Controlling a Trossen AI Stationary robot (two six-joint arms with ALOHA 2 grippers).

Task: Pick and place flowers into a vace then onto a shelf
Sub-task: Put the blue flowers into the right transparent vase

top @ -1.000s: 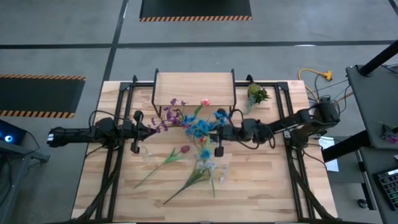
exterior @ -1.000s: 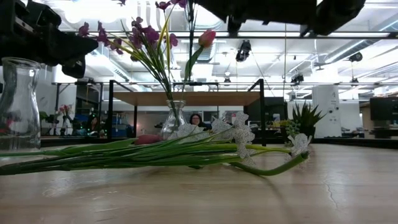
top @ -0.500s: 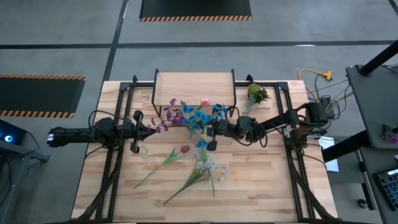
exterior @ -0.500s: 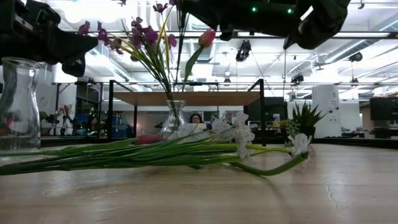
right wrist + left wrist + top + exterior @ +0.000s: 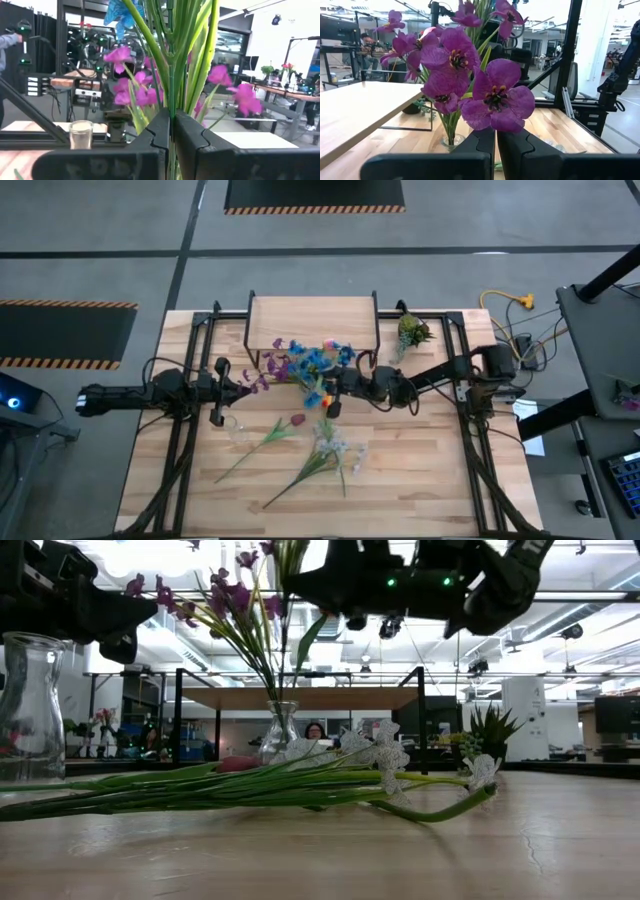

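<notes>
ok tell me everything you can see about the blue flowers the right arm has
The blue flowers are a bunch of artificial stems with bright blue heads and long green stalks and leaves. The right pincer is shut on the stalks, holding them upright in the air. From above, the heads sit just in front of the shelf, close beside the purple flowers standing in the small glass vase.

From my seat the tabletop point(image 5: 420, 480) reads as pale planked wood, matt, with fine cracks in the grain. The shelf point(image 5: 312, 323) has the same light wooden board on thin black metal legs. I see two clear, glossy glass vases: one point(image 5: 281, 728) holding stems, one point(image 5: 28, 705) empty. The purple flowers point(image 5: 470, 85) look like soft cloth petals; the stems point(image 5: 175, 55) are smooth green plastic. Both arms' fingers point(image 5: 520, 147) are matt black plastic.
</notes>
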